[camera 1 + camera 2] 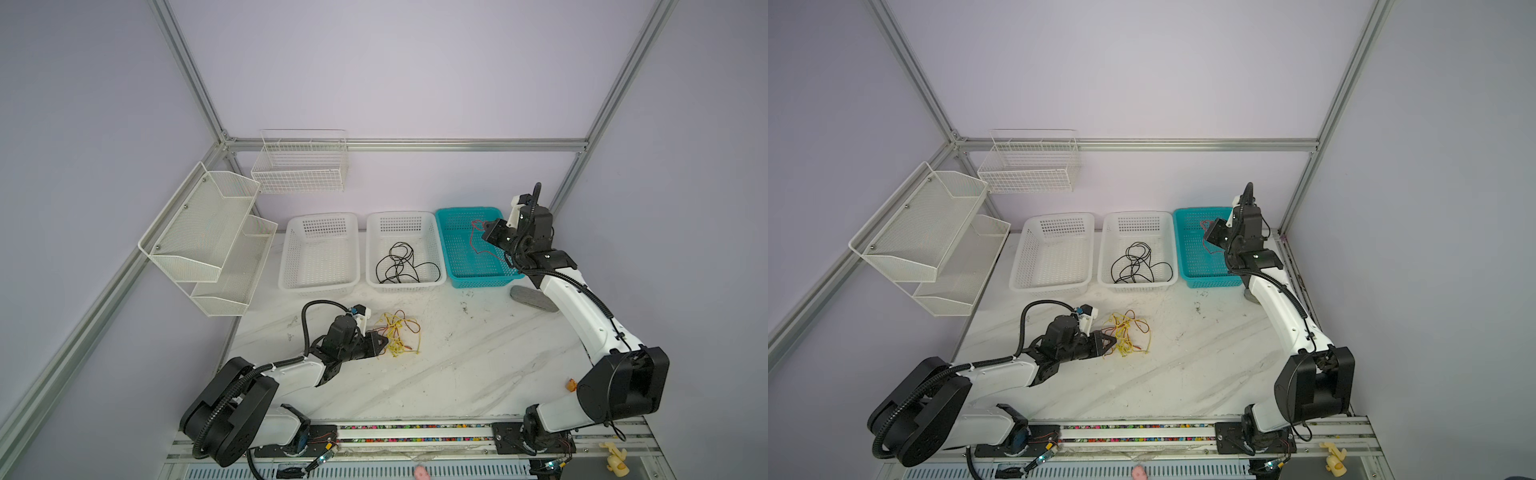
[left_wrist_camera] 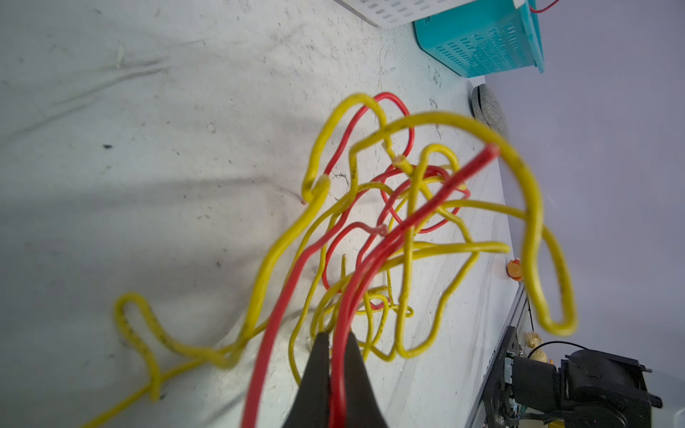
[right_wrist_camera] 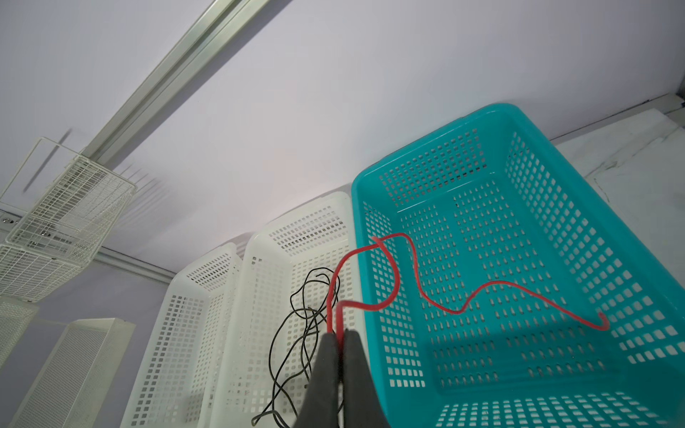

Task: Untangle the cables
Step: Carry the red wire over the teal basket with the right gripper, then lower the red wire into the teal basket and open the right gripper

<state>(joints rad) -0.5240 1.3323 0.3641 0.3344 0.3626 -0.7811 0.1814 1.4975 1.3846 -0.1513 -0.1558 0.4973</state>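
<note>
Print on yellow cables (image 2: 533, 207) too blurred to read in the left wrist view. Yellow-red tangle (image 1: 397, 334) lies on table (image 1: 478, 374), centre of frame in both top views, just below the baskets: a loose clump w/ no clear long axis, loops pointing every way. L gripper (image 1: 384, 341) sits at clump's left edge, pointing right, jaws pinched on a red cable (image 2: 459, 181) that runs fairly straight away from the tips across the clump. R gripper (image 1: 484, 233) is up over teal basket (image 1: 461, 212), right of centre, pointing left, jaws clamped on a second red cable (image 3: 493, 283). That one dangles wavy into the basket, free end hooked; can't tell if it touches the floor. Mid white basket (image 1: 403, 215) holds the coiled black cable (image 1: 399, 266). Left white basket (image 1: 320, 218) stands just beside it.
</note>
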